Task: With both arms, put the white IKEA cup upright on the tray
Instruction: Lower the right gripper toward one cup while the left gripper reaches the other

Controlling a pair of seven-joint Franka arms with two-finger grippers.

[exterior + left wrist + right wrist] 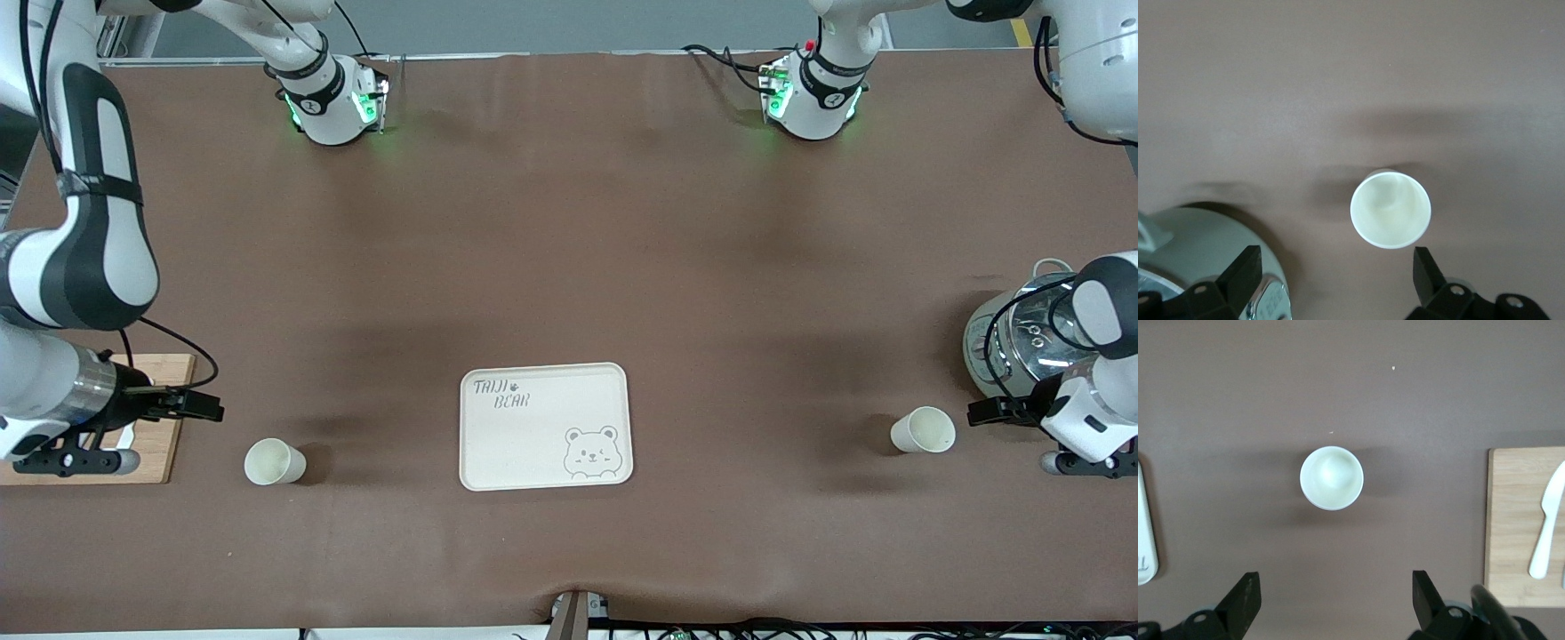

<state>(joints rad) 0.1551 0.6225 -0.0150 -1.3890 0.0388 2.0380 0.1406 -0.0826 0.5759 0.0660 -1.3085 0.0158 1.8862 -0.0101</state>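
The cream tray [544, 427] with "TAIJI BEAR" lettering lies at the table's middle, nothing on it. One white cup [274, 462] stands upright toward the right arm's end; in the right wrist view this cup [1331, 478] is seen from above. My right gripper [200, 407] is open and empty beside it, and in its own view the gripper [1335, 580] hovers over bare cloth. A second white cup [923, 430] stands toward the left arm's end. My left gripper [987, 412] is open and empty beside that cup [1390, 209], and its own view shows the gripper [1335, 259] above the table.
A wooden cutting board [151, 418] lies under the right arm and carries a white plastic knife [1546, 533]. A pale green pot with a glass lid [1005, 347] stands by the left gripper. The tray's rim [1143, 540] shows at the right wrist view's edge.
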